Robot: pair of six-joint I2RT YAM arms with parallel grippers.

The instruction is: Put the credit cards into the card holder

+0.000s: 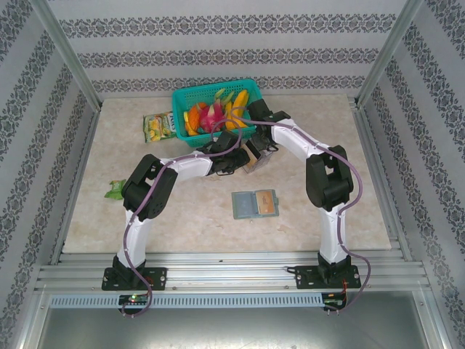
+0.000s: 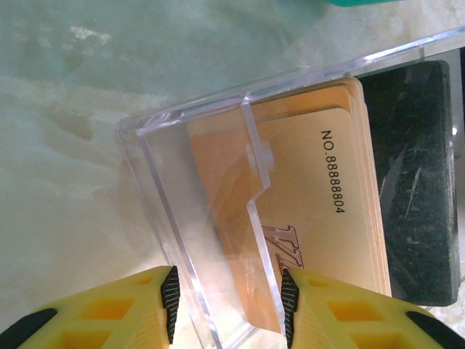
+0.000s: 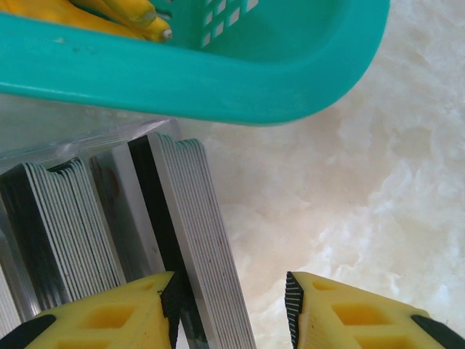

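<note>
While I'm straddling clear box (image 2: 196, 182) corner with left pincer (image 2: 229, 305), orange credit cards (image 2: 312, 218) lying inside between fingers (image 2: 109, 320), cannot tell if clenching. My right pincer (image 3: 231, 305) hanging released, white-edged credit cards (image 3: 196, 218) touching one finger, teal basket (image 3: 218, 80) just ahead. Open card holder (image 1: 247, 206) lying on counter (image 1: 327, 145), well behind both pincers.

left gripper (image 2: 229, 302): gap between pads fully taken by clear box (image 2: 218, 189); bare table (image 2: 73, 182) free off its left finger. right gripper (image 3: 232, 305): credit cards (image 3: 196, 233) crowd left pad, right half of gap clear; teal basket (image 3: 218, 80) blocks straight ahead.
</note>
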